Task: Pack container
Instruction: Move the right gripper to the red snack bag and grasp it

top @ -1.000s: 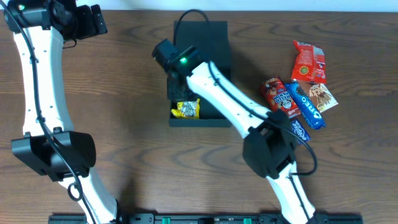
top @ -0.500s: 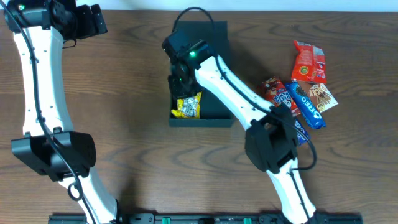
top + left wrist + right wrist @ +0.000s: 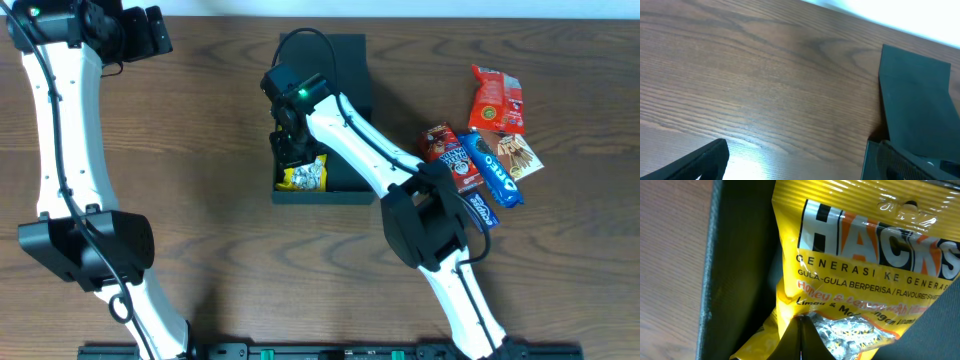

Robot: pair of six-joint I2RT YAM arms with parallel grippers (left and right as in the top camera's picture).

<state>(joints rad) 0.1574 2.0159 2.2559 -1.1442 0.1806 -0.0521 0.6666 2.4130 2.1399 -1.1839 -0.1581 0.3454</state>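
Jaws pressed fully together, the right gripper [image 3: 290,150] is resting its tips on the yellow packet [image 3: 303,177] lying along the left side of the open container [image 3: 322,196], while the left gripper [image 3: 150,38], gaping wide and empty, is hanging well apart to its left.

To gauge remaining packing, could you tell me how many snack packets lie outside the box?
5, all right of the box: red packet farthest back, tan packet, blue Oreo pack, dark red packet, blue packet partly under the arm, which may hide more.
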